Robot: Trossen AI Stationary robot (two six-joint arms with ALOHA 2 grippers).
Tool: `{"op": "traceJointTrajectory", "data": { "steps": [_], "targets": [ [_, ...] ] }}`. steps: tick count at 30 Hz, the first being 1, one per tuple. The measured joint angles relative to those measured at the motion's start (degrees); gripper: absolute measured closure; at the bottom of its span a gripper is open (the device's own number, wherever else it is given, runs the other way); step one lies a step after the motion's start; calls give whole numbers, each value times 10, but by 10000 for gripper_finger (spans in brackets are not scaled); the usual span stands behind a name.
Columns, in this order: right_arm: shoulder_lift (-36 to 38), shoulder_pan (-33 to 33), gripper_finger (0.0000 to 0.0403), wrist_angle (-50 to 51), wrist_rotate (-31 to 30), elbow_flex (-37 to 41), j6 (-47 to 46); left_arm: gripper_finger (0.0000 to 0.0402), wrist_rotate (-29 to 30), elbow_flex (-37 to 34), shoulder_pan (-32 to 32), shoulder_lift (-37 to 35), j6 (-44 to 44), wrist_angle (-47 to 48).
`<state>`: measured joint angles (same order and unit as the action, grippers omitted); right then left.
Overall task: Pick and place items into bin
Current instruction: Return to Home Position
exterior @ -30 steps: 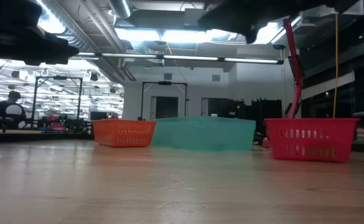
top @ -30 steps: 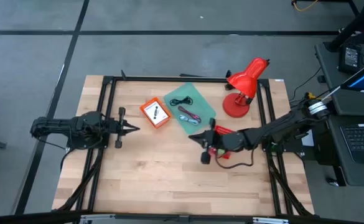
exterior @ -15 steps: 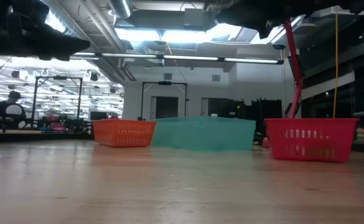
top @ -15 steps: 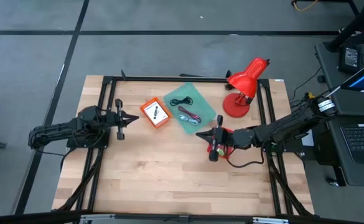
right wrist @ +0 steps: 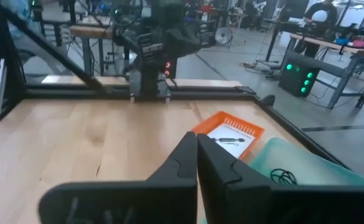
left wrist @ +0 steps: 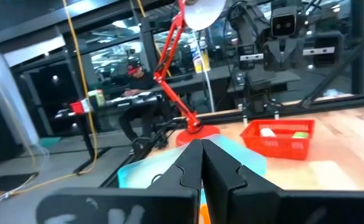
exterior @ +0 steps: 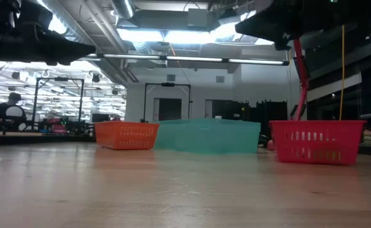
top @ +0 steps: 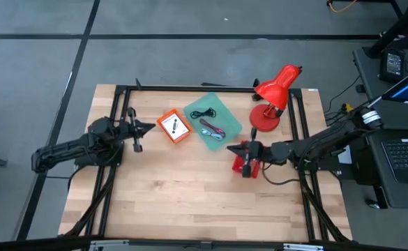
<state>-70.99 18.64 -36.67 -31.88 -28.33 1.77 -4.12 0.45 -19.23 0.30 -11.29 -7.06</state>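
**A:** Where are the two grippers hanging?

**B:** The left gripper point(top: 146, 127) is hovering over the left part of the table, just left of the orange bin point(top: 178, 140). Its fingers point(left wrist: 191, 165) are pressing tight together, with nothing between them. The right gripper point(top: 240, 149) is hanging over the red bin point(top: 237, 162) on the right. Its fingers point(right wrist: 185, 158) are lying flat against each other too, gripping nothing.

**A:** And where are the items lying?

**B:** A white card box point(top: 174, 125) is resting inside the orange bin. The black coiled cable point(top: 204, 113) and the maroon cable point(top: 213, 130) are lying in the teal bin point(top: 230, 124). That bin is sitting between the orange one and the red one, a little farther back. From the left wrist, a white piece point(left wrist: 269, 132) and a green piece point(left wrist: 300, 134) are showing inside the red bin, though what they are is not coming through.

**A:** Is anything else standing on the table?

**B:** The red desk lamp point(top: 273, 97) is standing at the far right, just beyond the red bin. In the room behind, a person point(left wrist: 135, 93) is sitting at a desk.
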Motion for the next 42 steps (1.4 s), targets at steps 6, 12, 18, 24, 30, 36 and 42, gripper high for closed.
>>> {"op": "traceJointTrajectory", "data": {
  "steps": [6,12,18,24,30,36,42],
  "targets": [
    [104,-10,403,-8,0,91,-10,400,2,0,-22,0,0,2],
    [208,-13,403,-61,30,189,-28,400,32,0,-28,0,1,4],
    [240,-13,403,-60,47,245,-29,400,47,0,-27,1,2,5],
    [240,-13,403,-60,87,280,-26,400,46,0,-27,1,1,8],
    [239,-13,403,-56,92,280,-44,400,46,0,-27,1,1,8],
    [239,-13,403,-52,91,280,-77,400,46,0,-27,1,1,8],
    [239,-13,403,-52,91,280,-135,400,46,0,-27,1,1,8]
  ]
}}
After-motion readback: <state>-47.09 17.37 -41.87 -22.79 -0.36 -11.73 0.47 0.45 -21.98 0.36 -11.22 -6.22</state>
